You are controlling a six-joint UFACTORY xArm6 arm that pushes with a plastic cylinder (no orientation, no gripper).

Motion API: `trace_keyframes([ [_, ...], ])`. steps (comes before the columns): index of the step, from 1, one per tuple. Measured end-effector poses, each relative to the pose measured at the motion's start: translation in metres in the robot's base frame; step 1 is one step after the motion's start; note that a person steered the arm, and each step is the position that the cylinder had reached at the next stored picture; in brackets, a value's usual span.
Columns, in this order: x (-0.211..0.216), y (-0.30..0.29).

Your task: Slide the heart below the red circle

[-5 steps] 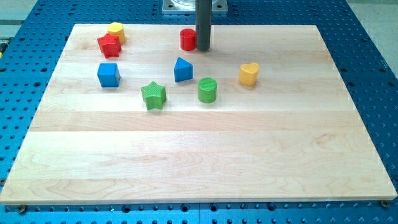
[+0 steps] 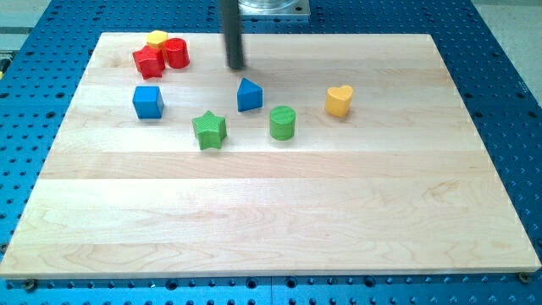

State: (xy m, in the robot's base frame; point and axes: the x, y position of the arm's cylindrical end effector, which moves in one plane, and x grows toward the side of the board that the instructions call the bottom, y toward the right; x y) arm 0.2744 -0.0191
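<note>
The worktop (image 2: 279,212) is a pale wooden board with visible grain, lying on a blue perforated base (image 2: 508,102) that frames it on all sides, with a grey metal mount (image 2: 271,7) at the view's top edge. The arm carries no gripper, so nothing opens or closes; it ends in a straight dark rod, slightly blurred, and my tip (image 2: 235,67) rests on bare wood near the view's top, above the blue triangular block (image 2: 249,95) and to the right of the red circle (image 2: 176,53), touching neither. The yellow heart (image 2: 339,100) is a small, glossy block with two rounded lobes on top; it stands alone towards the view's right, well apart from the tip and from the red circle. That red circle sits in a tight cluster at the view's upper left, pressed against the red star (image 2: 148,62) and just beside the yellow hexagonal block (image 2: 157,39). Between the heart and that cluster lie the green cylinder (image 2: 282,123), nearest the heart, then the blue triangular block, the green star (image 2: 208,130) and the blue cube (image 2: 147,102) under the cluster.
</note>
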Motion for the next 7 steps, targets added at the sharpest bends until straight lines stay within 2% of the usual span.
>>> trace_keyframes([
  [1,0.026,0.115],
  [2,0.068,0.179],
  [3,0.106,0.152],
  [4,0.115,0.100],
  [5,0.101,0.078],
  [7,0.035,0.091],
])
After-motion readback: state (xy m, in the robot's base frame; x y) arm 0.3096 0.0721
